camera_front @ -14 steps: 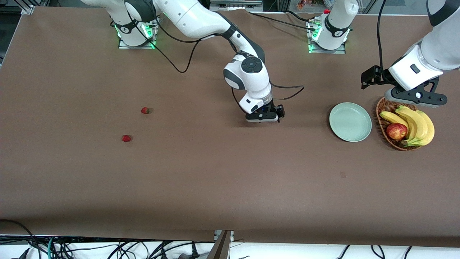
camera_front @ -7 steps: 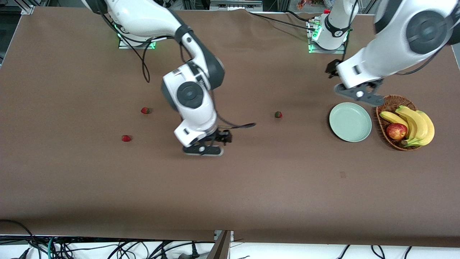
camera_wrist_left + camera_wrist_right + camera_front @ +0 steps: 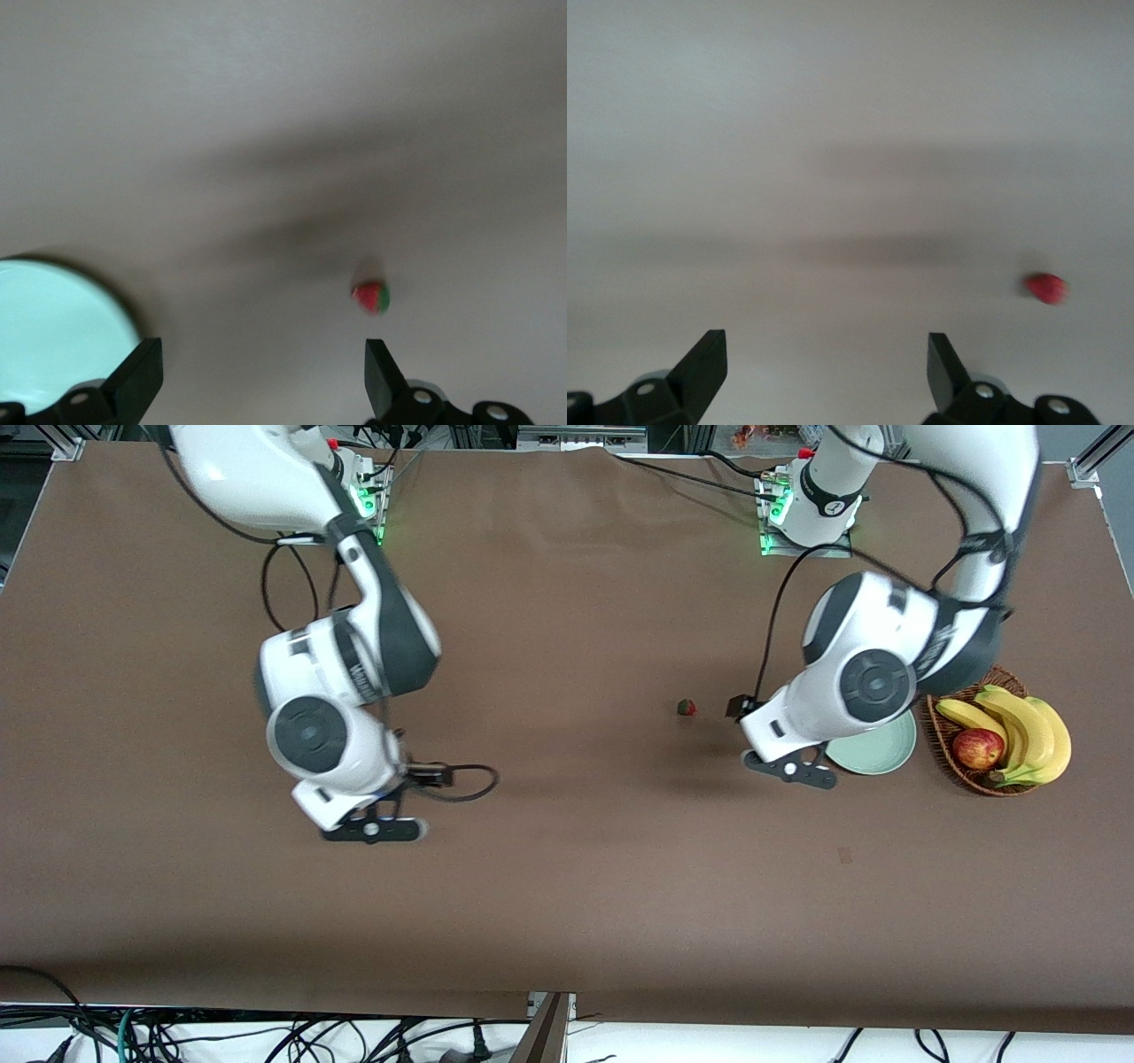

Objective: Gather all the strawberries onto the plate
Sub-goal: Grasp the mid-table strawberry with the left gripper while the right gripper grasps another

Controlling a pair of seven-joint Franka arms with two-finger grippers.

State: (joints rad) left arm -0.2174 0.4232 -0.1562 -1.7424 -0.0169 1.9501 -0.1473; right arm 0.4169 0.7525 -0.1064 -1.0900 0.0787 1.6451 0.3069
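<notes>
Second strawberry (image 3: 1046, 288) only under right tool (image 3: 824, 376).

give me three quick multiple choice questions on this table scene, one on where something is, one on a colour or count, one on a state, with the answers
1. Where does the strawberry seen in the front view lie?
A. in the basket
B. on the table, apart from the plate
C. on the plate

2. What colour is the plate?
A. pale mint green
B. orange
C. black

3. How do the jaws of the left gripper stand?
A. shut on a banana
B. shut on the strawberry
C. open and empty

Answers:
1 B, it sits on bare table toward the right arm's end from the plate.
2 A, its uncovered rim shows pale green.
3 C, the left wrist view shows its fingers wide apart with nothing between.
</notes>
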